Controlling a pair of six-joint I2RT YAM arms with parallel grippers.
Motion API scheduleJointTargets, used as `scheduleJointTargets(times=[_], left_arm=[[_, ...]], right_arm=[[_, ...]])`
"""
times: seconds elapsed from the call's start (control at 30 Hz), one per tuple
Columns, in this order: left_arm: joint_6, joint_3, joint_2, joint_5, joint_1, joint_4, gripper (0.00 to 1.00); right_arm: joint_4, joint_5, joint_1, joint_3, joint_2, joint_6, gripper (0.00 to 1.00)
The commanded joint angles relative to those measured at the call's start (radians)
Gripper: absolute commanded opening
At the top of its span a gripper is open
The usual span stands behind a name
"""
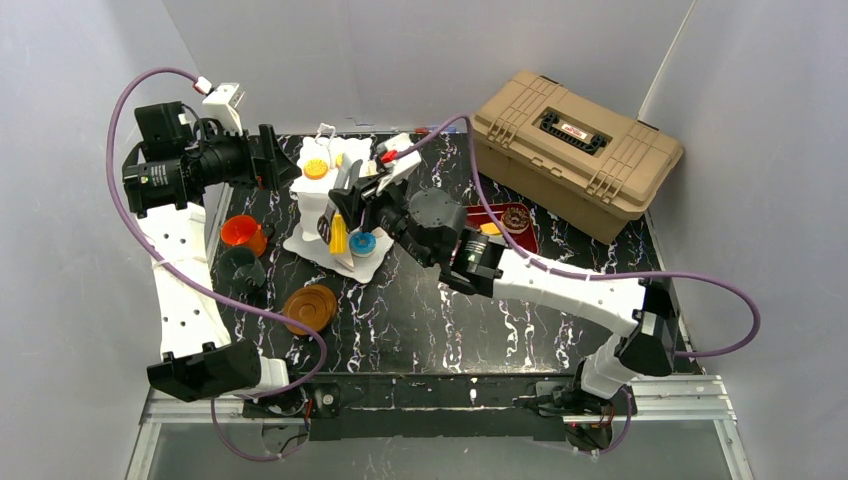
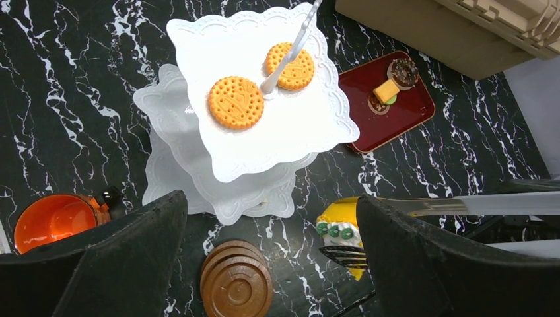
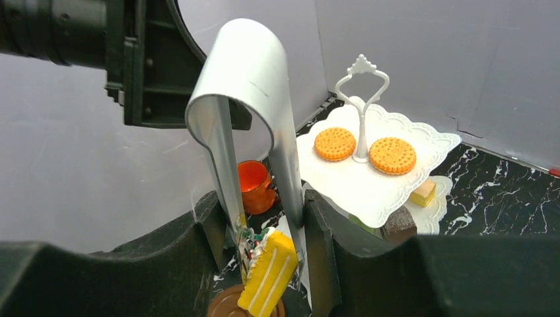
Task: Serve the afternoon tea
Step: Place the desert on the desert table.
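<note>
The white three-tier stand (image 1: 312,205) (image 2: 264,139) (image 3: 396,185) carries two orange biscuits (image 2: 236,102) on its top plate. My right gripper (image 1: 345,205) (image 3: 264,221) is shut on the metal tongs (image 3: 254,112). The tongs' tips pinch a yellow cake slice (image 3: 269,274) (image 2: 338,224) (image 1: 339,237), which hangs beside the stand's near edge, above the table. The orange cup (image 1: 240,232) (image 2: 56,218), the dark cup (image 1: 242,268) and the stacked brown saucers (image 1: 310,307) (image 2: 236,281) stand left of and in front of the stand. High over the stand, my left gripper (image 1: 268,155) (image 2: 271,205) is open and holds nothing.
A tan toolbox (image 1: 575,150) fills the back right. In front of it lies a dark red tray (image 1: 528,238) (image 2: 413,109) with a few small pastries. A blue donut (image 1: 362,243) lies on the stand's lowest plate. Grey walls close in on three sides.
</note>
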Motion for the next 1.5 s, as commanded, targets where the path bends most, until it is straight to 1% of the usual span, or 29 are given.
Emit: scheduleJointTargets(times=[0.0, 0.33, 0.47, 0.73, 0.9, 1.0, 1.2, 1.33, 1.47], left_arm=[[0.009, 0.019, -0.020, 0.032, 0.009, -0.013, 0.98], [0.023, 0.020, -0.019, 0.042, 0.027, -0.014, 0.98], [0.024, 0.022, -0.015, 0.053, 0.038, -0.015, 0.98], [0.018, 0.005, -0.012, 0.070, 0.043, -0.013, 0.98], [0.016, -0.008, -0.016, 0.074, 0.044, -0.006, 0.98], [0.017, -0.015, -0.019, 0.076, 0.044, -0.005, 0.98], [0.019, -0.045, -0.027, 0.084, 0.045, 0.005, 0.98], [0.015, -0.052, -0.028, 0.095, 0.047, 0.007, 0.98], [0.013, -0.056, -0.033, 0.098, 0.047, 0.011, 0.98]], right_arm=[[0.120, -0.009, -0.003, 0.002, 0.059, -0.019, 0.01], [0.381, 0.026, -0.001, 0.011, 0.232, -0.148, 0.01], [0.547, 0.081, -0.001, -0.052, 0.263, -0.201, 0.01], [0.704, 0.159, -0.001, -0.093, 0.274, -0.201, 0.01], [0.842, 0.252, 0.000, -0.125, 0.305, -0.190, 0.01], [0.938, 0.345, 0.003, -0.149, 0.336, -0.176, 0.02], [1.027, 0.414, 0.003, -0.147, 0.390, -0.182, 0.14], [1.062, 0.435, 0.005, -0.147, 0.407, -0.189, 0.31], [1.072, 0.446, 0.006, -0.163, 0.402, -0.183, 0.43]])
